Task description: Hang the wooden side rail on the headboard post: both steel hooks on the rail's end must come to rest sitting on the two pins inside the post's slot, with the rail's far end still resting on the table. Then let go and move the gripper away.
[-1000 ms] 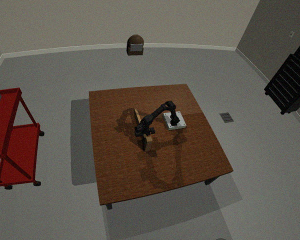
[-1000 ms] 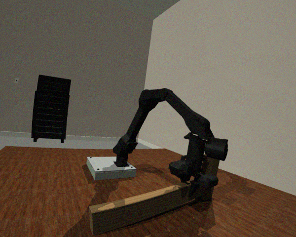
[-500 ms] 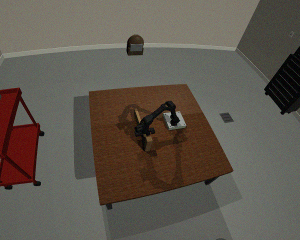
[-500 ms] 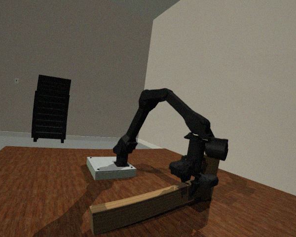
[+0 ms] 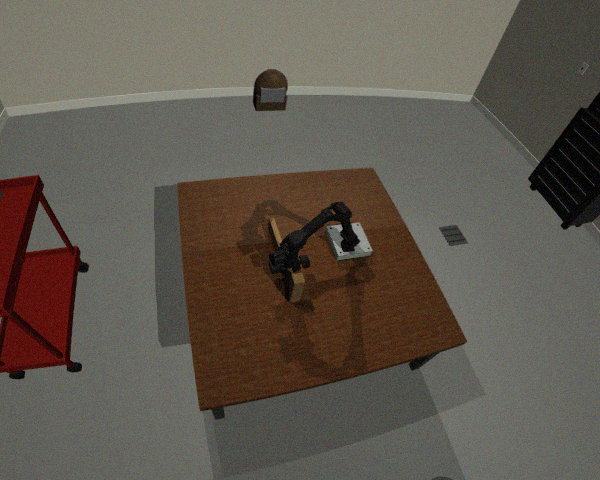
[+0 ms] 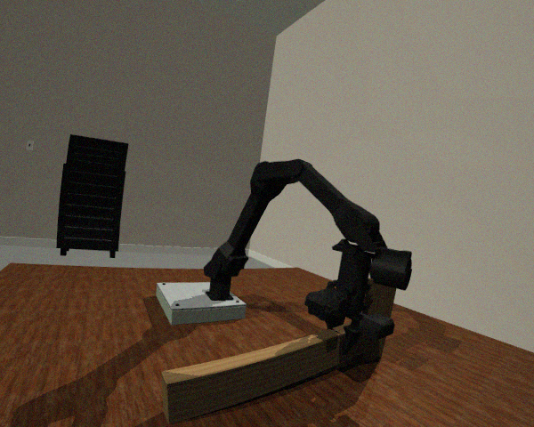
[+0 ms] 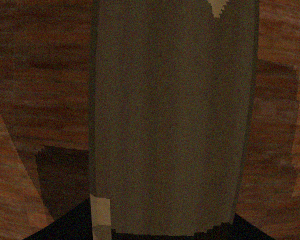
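Observation:
The wooden side rail (image 5: 275,230) (image 6: 251,376) (image 7: 162,115) lies long and low. In the exterior view its far end, at the left, rests on the table. My gripper (image 5: 289,265) (image 6: 343,334) is shut on the rail near its other end, with the fingers on either side of it. The headboard post (image 5: 296,289) (image 6: 383,305) stands upright just beyond the gripper, partly behind it in the exterior view. In the wrist view the rail's wood fills the middle. The steel hooks, slot and pins are hidden, and I cannot tell whether the hooks sit on the pins.
The wooden table (image 5: 238,351) (image 6: 87,298) carries everything. The arm's pale base plate (image 5: 363,231) (image 6: 203,314) lies beside the rail and post. On the floor stand a red cart (image 5: 42,289) and a dark cabinet (image 5: 574,165) (image 6: 93,197), both away from the table.

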